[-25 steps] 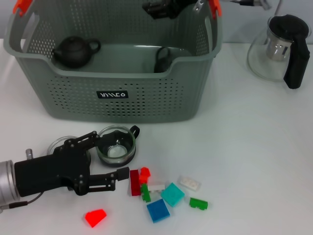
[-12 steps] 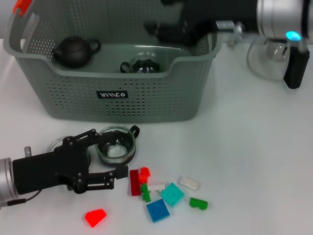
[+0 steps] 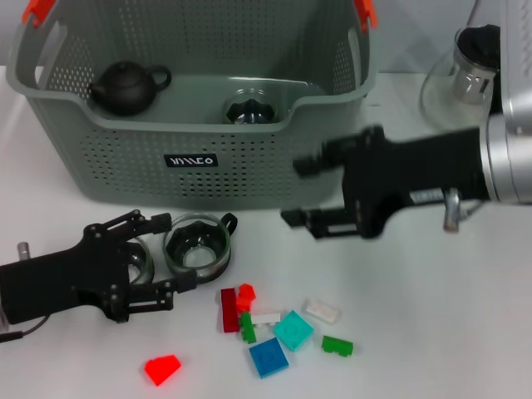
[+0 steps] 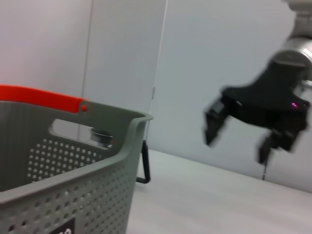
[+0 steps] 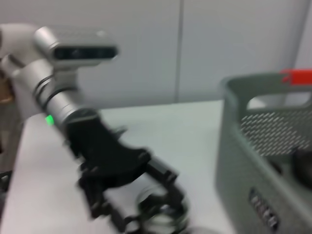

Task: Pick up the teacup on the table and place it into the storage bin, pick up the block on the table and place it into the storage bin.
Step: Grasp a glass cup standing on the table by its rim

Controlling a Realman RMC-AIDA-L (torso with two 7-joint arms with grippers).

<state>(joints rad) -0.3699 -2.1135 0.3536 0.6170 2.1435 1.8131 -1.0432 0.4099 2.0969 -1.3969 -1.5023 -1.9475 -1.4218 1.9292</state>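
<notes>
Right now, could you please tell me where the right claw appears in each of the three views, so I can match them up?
Head view: the right claw hangs open just in front of the grey basket, right of centre.
Left wrist view: it shows far off, past the basket's corner.
Right wrist view: not in it; only the left claw shows.
Shared landmark: the basket, seen in all three.
</notes>
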